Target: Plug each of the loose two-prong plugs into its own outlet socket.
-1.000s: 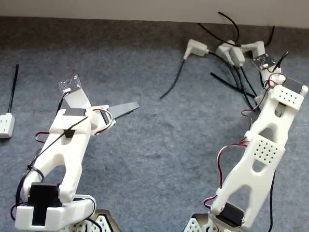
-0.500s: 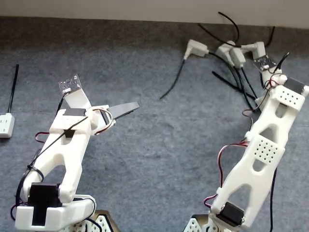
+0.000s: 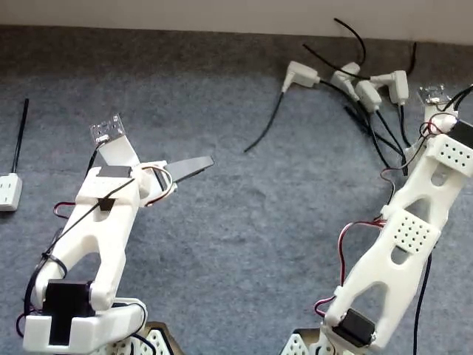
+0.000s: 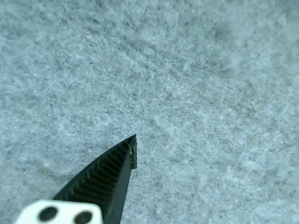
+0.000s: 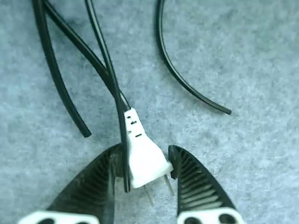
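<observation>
Right hand (image 5: 145, 148) sits farther from the single outlet socket (image 3: 9, 191) than before, clamping one white plug (image 5: 140, 163) of perhaps four; left hand (image 3: 158, 153), nearer that socket, gapes wide.

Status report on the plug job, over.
Left gripper open above grey carpet. Right gripper shut on white two-prong plug. Loose black cables close alongside.

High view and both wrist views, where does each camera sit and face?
High view: fixed above the table, looking down; left arm and right arm show.
Left wrist view: on the left arm, facing bare table; one dark finger shows.
Right wrist view: on the right arm, facing a white plug between the right gripper fingers.
Shared: high and right wrist views both show black cords.
</observation>
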`<state>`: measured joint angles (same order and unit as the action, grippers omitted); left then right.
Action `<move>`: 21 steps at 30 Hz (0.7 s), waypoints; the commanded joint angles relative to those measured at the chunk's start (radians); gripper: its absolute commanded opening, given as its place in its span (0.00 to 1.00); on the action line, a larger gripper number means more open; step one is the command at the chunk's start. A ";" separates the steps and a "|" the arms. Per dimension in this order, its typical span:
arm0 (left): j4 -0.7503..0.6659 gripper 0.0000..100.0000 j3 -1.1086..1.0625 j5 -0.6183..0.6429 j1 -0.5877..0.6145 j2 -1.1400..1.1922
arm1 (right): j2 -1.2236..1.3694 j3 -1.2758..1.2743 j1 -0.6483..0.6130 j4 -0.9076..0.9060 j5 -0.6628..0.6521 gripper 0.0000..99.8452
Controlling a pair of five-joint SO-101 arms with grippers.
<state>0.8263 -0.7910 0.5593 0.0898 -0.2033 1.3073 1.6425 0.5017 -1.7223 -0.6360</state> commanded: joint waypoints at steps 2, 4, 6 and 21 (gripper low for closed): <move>-0.012 0.70 0.007 -0.006 -0.019 -0.036 | -0.061 0.125 -0.070 -0.042 0.196 0.05; -0.014 0.70 0.007 -0.006 -0.019 -0.036 | -0.071 0.125 -0.131 -0.042 0.265 0.05; -0.014 0.70 0.007 -0.006 -0.019 -0.036 | -0.084 0.125 -0.200 -0.042 0.316 0.05; -0.014 0.70 0.007 -0.006 -0.021 -0.035 | -0.042 0.122 -0.269 -0.041 0.252 0.14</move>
<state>0.8247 -0.7910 0.5593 0.0898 -0.2033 1.2490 1.6456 0.1903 -1.7238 -0.3307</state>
